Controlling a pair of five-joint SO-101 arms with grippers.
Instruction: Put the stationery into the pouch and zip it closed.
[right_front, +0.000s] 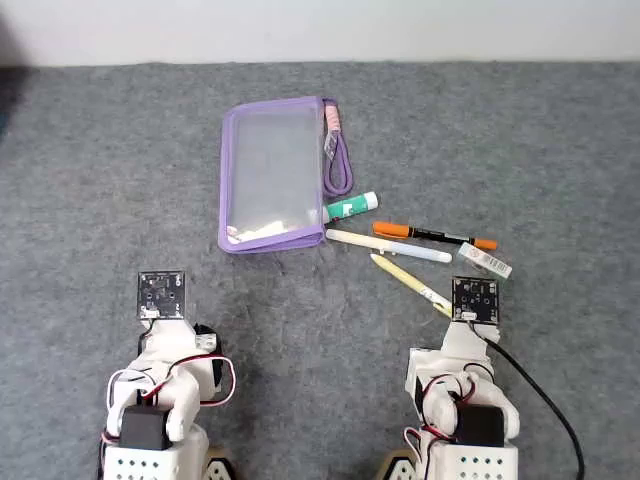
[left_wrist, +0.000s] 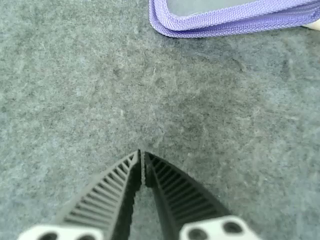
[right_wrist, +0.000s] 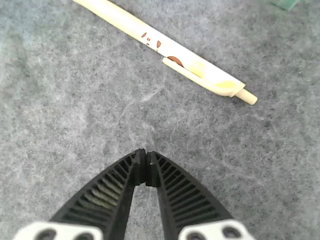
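Pouch (right_front: 272, 178): purple-edged with a clear face, laid flat mid-table, beyond the arms. Something pale is seen through its near end. A purple strap is looped along its right edge.

Laid loose just right of the pouch: green-and-white marker (right_front: 350, 207), orange-capped pen (right_front: 435, 235), white pen (right_front: 388, 246), yellow pen (right_front: 410, 283), small eraser (right_front: 484, 261).

Left gripper (left_wrist: 142, 154) and right gripper (right_wrist: 145, 152): fingers closed together, nothing held. The right gripper is poised near the yellow pen.

The table (right_front: 100, 150) is covered in grey felt. A white wall (right_front: 320, 30) is noted behind.
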